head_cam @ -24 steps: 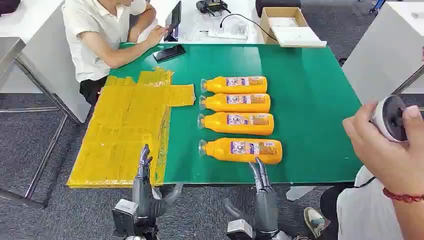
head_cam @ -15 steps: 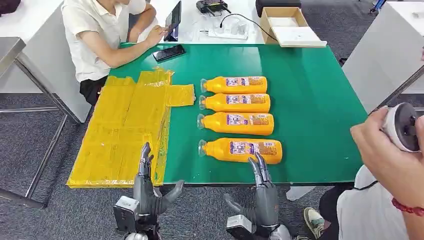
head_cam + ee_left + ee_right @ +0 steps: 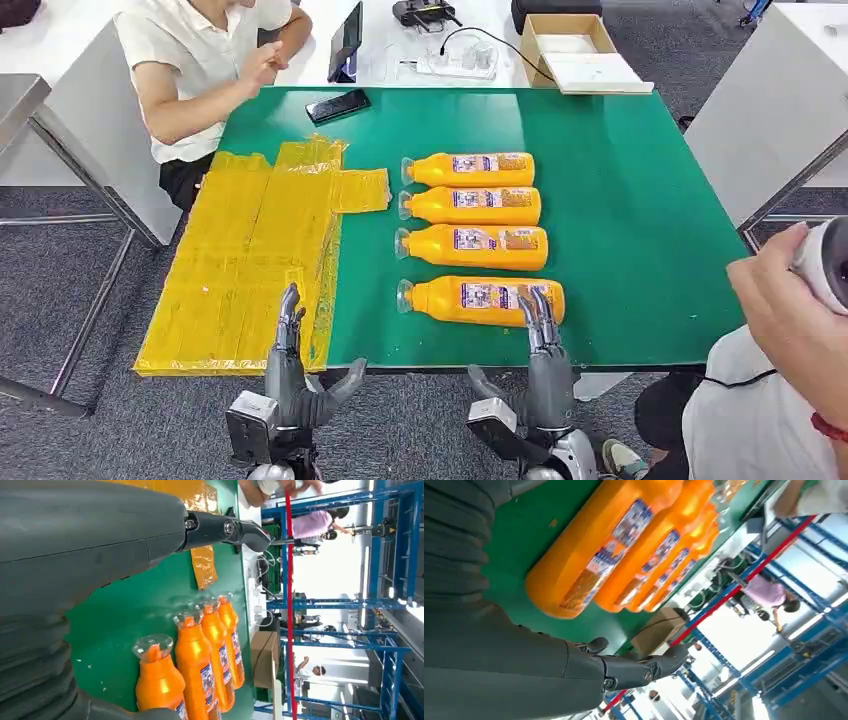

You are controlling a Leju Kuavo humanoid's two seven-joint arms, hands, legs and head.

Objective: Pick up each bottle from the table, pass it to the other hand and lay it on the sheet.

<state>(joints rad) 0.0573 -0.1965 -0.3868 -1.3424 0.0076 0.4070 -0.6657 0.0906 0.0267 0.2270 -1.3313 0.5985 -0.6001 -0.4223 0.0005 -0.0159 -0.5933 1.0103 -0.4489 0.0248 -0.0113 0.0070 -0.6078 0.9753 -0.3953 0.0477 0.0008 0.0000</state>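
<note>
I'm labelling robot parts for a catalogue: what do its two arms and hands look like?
Both the left hand and right hand are dark grey metal with slim, jointed darker fingers and a thick grey thumb. Each wrist carries a boxy grey module. The wrist views show a grey ribbed cover behind each hand.

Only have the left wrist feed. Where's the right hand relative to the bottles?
Observer: Right hand is at the near table edge, fingertips at the base end of the nearest bottle; nothing held.
Operator: Left hand placement?
Observer: Left hand is empty, fingertips over the near edge of the yellow sheet.
Operator: Anything on the sheet?
Observer: No bottles. The other three bottles lie beside it on the green table.
</note>
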